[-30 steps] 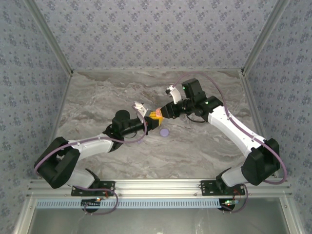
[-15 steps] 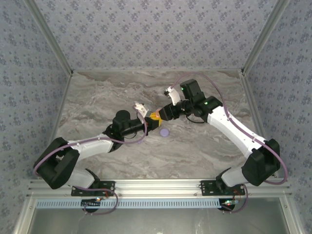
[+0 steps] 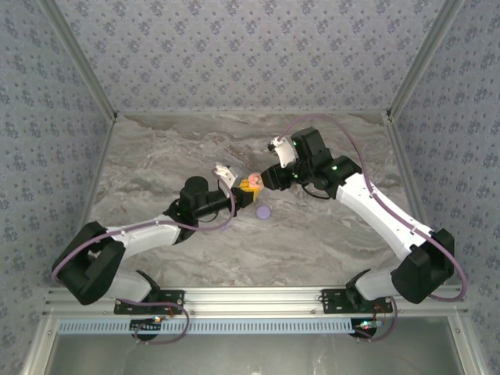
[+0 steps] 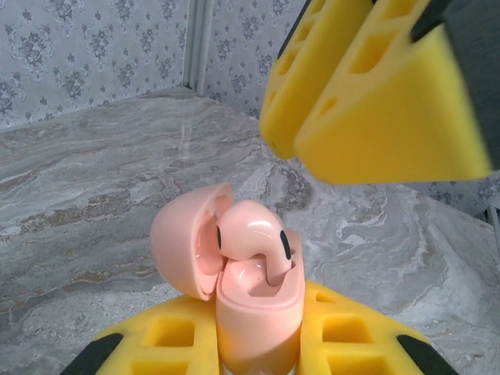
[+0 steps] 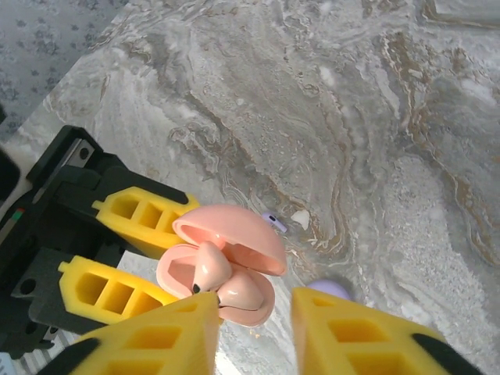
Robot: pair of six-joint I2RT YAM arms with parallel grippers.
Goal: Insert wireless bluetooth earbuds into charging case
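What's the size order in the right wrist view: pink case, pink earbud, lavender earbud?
Largest: pink case.
Next: pink earbud.
Smallest: lavender earbud, though it lies farther away, so that is less sure.

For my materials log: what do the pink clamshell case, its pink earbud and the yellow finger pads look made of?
Pink clamshell case: smooth plastic, likely; satin sheen. Pink earbud: glossy plastic, bright highlights. Yellow finger pads: matte, foam or soft rubber, open cells.

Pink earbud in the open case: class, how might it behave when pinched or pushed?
The glossy pink plastic earbud looks smooth and rounded, so it probably slips easily. Small, likely light. It stands half-out of the open pink clamshell case, so a nudge may tip it.
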